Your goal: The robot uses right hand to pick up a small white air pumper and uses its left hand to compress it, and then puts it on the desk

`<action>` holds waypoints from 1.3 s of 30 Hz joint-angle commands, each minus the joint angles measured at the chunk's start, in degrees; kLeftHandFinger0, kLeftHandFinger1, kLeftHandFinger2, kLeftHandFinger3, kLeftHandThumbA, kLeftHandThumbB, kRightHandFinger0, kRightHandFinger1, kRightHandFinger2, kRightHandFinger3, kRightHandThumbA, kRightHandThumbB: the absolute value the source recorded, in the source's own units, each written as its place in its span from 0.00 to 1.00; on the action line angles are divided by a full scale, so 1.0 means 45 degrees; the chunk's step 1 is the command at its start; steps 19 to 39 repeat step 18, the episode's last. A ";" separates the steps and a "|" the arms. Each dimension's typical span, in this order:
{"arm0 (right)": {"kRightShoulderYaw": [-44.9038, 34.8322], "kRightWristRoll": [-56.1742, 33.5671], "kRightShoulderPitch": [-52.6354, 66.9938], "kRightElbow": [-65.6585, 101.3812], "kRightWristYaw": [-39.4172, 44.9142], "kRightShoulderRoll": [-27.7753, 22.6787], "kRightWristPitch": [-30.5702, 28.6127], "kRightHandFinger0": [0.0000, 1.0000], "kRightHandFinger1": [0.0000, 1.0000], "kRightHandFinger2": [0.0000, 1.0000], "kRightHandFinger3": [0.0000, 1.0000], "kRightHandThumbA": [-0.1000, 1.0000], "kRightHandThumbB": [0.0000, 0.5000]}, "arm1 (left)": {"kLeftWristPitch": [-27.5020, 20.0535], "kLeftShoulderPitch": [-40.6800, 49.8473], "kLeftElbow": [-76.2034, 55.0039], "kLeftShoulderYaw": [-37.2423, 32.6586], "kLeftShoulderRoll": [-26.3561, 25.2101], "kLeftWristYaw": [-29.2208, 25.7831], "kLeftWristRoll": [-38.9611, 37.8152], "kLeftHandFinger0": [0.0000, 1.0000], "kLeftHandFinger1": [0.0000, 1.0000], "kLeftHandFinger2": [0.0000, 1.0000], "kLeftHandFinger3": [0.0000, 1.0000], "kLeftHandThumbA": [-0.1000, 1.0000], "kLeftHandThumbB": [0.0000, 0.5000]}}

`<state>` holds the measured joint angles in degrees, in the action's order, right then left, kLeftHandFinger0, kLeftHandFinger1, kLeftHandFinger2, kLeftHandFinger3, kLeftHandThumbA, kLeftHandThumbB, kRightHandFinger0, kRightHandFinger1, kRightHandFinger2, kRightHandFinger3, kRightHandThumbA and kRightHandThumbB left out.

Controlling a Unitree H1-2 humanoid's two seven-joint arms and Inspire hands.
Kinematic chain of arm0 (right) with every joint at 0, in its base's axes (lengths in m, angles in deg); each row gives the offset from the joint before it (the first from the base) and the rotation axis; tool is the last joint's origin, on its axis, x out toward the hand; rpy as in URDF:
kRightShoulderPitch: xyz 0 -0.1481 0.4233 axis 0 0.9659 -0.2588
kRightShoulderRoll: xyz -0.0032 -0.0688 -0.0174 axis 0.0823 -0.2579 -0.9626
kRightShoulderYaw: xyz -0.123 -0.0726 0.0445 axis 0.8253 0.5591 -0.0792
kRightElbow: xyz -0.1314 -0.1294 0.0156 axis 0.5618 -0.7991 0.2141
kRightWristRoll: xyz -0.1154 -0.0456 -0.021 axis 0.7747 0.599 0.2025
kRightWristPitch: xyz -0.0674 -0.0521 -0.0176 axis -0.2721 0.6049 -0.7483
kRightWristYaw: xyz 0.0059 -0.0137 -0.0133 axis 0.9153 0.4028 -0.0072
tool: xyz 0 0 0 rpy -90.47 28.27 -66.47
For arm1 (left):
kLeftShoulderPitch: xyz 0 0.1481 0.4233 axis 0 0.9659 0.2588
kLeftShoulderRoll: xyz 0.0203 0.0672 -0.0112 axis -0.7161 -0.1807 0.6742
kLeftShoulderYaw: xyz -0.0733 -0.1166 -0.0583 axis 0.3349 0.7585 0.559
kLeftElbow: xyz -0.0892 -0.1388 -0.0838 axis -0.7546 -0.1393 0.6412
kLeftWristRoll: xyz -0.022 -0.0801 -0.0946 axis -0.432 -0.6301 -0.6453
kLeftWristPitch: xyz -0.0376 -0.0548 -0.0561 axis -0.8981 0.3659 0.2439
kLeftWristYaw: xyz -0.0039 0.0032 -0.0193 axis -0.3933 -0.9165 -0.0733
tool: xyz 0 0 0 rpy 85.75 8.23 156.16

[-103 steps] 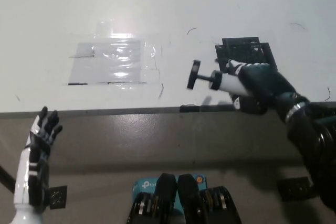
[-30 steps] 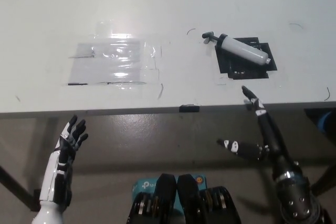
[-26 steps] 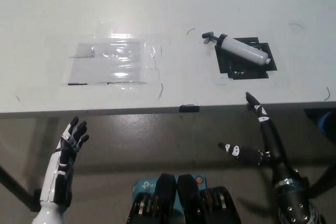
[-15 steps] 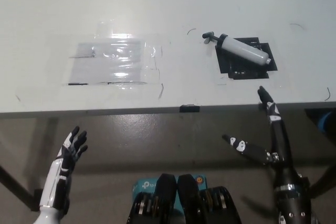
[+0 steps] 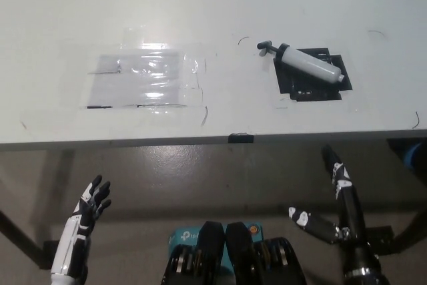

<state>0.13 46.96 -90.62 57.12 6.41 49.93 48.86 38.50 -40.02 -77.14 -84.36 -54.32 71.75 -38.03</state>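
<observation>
Both hands empty, fingers spread: right hand (image 5: 337, 215) & left hand (image 5: 85, 213) below worktop (image 5: 220, 11). Pump (image 5: 308, 63) lies up ahead of right hand on mat (image 5: 299, 86); task looks done, no further move needed.

I count one small white air pumper (image 5: 309, 63) lying on one black square mat (image 5: 311, 84) — and one clear taped plastic sheet (image 5: 145, 81) on my one white worktop (image 5: 213, 5). Below its edge I have two of my own — one white left robot hand (image 5: 92, 199), one black right robot hand (image 5: 332, 208).
</observation>
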 commanded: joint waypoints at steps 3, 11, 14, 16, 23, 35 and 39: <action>0.0252 -0.0810 0.0171 0.0101 -0.0364 -0.0205 -0.0930 1.00 1.00 1.00 1.00 1.00 0.49 | -0.0286 -0.0099 -0.0204 -0.0038 -0.0263 0.0133 0.0094 1.00 1.00 1.00 1.00 1.00 0.28; 0.0498 -0.0874 0.0150 -0.0212 -0.0525 -0.0286 -0.0930 1.00 1.00 1.00 1.00 1.00 0.51 | -0.0542 -0.0142 0.0064 0.0118 -0.0280 -0.0020 0.0138 1.00 1.00 1.00 1.00 1.00 0.30; 0.0598 -0.0675 0.0027 -0.0210 -0.0601 -0.0453 -0.0930 1.00 1.00 1.00 1.00 1.00 0.47 | -0.0483 -0.0227 0.0102 0.0175 -0.0248 0.0005 0.0017 1.00 1.00 1.00 1.00 1.00 0.30; 0.0616 -0.0689 -0.0038 -0.0239 -0.0566 -0.0570 -0.0930 1.00 1.00 1.00 1.00 1.00 0.46 | -0.0526 -0.0254 0.0133 0.0176 -0.0181 0.0008 -0.0036 1.00 1.00 1.00 1.00 1.00 0.27; 0.0703 -0.0458 -0.0034 -0.0238 -0.0771 -0.0673 -0.0930 1.00 1.00 1.00 1.00 1.00 0.46 | -0.0440 -0.0192 0.0061 0.0171 -0.0126 -0.0018 -0.0015 1.00 1.00 1.00 1.00 1.00 0.27; 0.0703 -0.0458 -0.0034 -0.0238 -0.0771 -0.0673 -0.0930 1.00 1.00 1.00 1.00 1.00 0.46 | -0.0440 -0.0192 0.0061 0.0171 -0.0126 -0.0018 -0.0015 1.00 1.00 1.00 1.00 1.00 0.27; 0.0703 -0.0458 -0.0034 -0.0238 -0.0771 -0.0673 -0.0930 1.00 1.00 1.00 1.00 1.00 0.46 | -0.0440 -0.0192 0.0061 0.0171 -0.0126 -0.0018 -0.0015 1.00 1.00 1.00 1.00 1.00 0.27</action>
